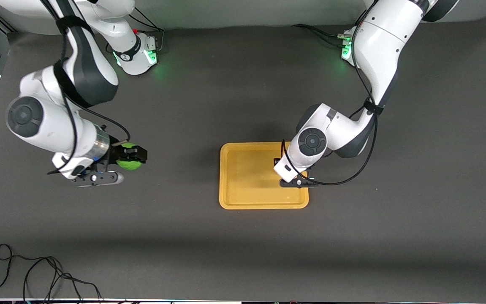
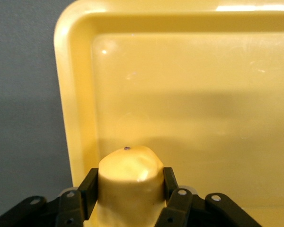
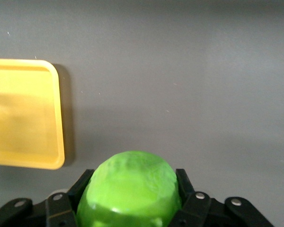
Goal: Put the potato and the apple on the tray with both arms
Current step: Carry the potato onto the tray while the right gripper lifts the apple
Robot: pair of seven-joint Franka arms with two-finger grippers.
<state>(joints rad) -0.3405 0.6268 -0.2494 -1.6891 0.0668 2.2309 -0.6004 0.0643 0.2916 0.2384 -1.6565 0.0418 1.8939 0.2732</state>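
Note:
The orange-yellow tray (image 1: 264, 205) lies mid-table. My left gripper (image 2: 130, 177) is shut on the yellow-tan potato (image 2: 130, 179) and holds it low over the tray (image 2: 75, 94), close to the rim at the left arm's end. In the front view the left wrist (image 1: 287, 166) hides the potato. My right gripper (image 1: 131, 156) is shut on the bright green apple (image 1: 128, 164) above the bare table toward the right arm's end, well apart from the tray. In the right wrist view the apple (image 3: 130, 189) sits between the fingers of the right gripper (image 3: 130, 182), and the tray (image 3: 23, 113) shows off to one side.
The table is covered with a dark grey mat (image 1: 192, 236). A loose black cable (image 1: 36, 274) lies at the table's edge nearest the front camera, toward the right arm's end. The arm bases with green lights (image 1: 143, 52) stand at the edge farthest from the front camera.

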